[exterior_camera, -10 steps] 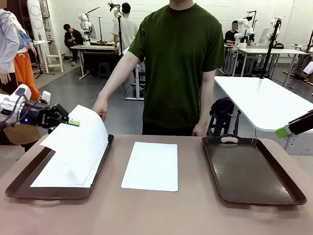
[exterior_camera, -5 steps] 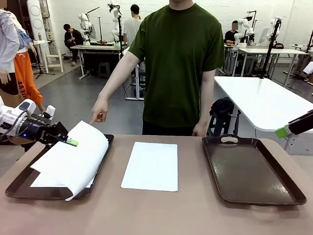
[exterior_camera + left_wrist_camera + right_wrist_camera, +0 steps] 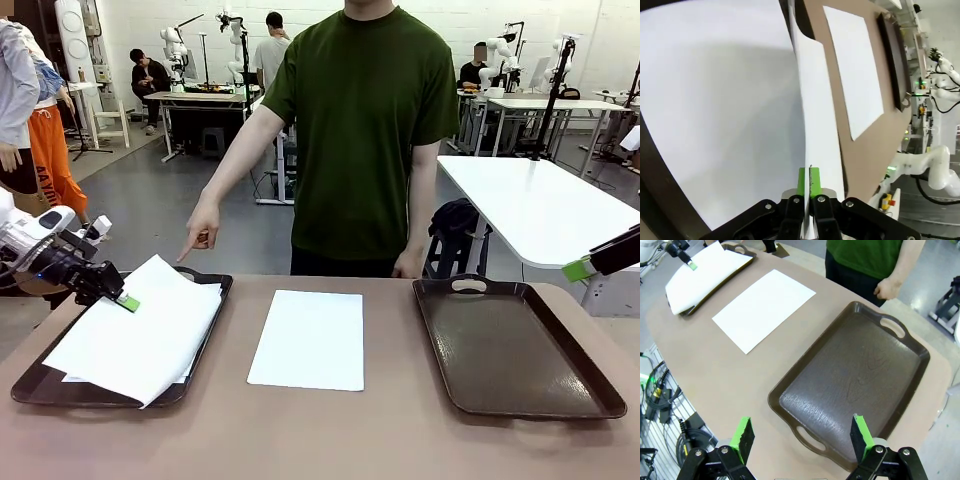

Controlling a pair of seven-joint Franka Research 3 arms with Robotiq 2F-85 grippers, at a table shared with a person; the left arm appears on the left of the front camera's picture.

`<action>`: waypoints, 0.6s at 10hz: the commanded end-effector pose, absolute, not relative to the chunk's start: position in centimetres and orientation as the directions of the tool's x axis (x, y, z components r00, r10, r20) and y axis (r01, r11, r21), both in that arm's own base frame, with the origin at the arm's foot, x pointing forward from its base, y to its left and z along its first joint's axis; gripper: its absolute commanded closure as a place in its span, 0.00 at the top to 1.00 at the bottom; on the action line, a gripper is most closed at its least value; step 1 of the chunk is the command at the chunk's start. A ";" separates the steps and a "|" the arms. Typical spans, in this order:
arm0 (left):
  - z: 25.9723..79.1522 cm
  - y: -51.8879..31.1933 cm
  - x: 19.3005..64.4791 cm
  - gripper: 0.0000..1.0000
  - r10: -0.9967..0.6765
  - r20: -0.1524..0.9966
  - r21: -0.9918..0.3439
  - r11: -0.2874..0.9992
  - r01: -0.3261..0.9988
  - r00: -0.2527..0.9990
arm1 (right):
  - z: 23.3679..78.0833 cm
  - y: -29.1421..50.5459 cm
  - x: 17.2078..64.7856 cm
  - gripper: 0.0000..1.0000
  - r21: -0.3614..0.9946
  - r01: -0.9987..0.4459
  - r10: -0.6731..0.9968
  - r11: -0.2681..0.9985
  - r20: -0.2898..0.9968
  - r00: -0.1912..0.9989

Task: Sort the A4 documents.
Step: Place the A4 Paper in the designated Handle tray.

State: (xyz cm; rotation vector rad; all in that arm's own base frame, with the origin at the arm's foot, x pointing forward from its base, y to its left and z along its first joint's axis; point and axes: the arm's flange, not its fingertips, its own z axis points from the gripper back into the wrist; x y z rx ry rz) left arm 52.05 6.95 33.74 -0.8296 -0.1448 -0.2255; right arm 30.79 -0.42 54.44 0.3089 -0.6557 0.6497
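One A4 sheet (image 3: 140,330) lies skewed across the left tray (image 3: 214,300) at the lower left of the frame. Its left edge is pinched in the left gripper (image 3: 124,299), jaws clamped tight on the paper's edge. More white paper (image 3: 75,377) peeks out beneath it in the same tray. A second sheet (image 3: 308,338) lies flat on the table (image 3: 300,430) at centre, between the trays. Over the right tray (image 3: 515,345) the right gripper (image 3: 801,429) hangs with its jaws spread wide, holding nothing. The person's hand (image 3: 200,235) points down towards the left tray's far rim
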 end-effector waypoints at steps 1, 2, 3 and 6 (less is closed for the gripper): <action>32.7 6.8 53.3 0.01 -0.131 0.274 -0.673 0.682 0.287 0.953 | 54.3 -0.4 30.9 1.00 0.081 -0.653 0.454 0.753 0.655 0.604; 32.5 7.4 53.8 0.01 -0.114 0.292 -0.641 0.714 0.282 0.950 | 54.3 -0.4 30.9 1.00 0.081 -0.653 0.454 0.753 0.655 0.604; 32.5 8.0 54.2 0.01 -0.106 0.313 -0.604 0.744 0.284 0.944 | 54.3 -0.4 30.9 1.00 0.081 -0.653 0.454 0.753 0.655 0.604; 32.6 9.1 54.3 0.01 -0.105 0.301 -0.573 0.774 0.268 0.948 | 54.3 -0.4 30.9 1.00 0.081 -0.653 0.454 0.753 0.655 0.604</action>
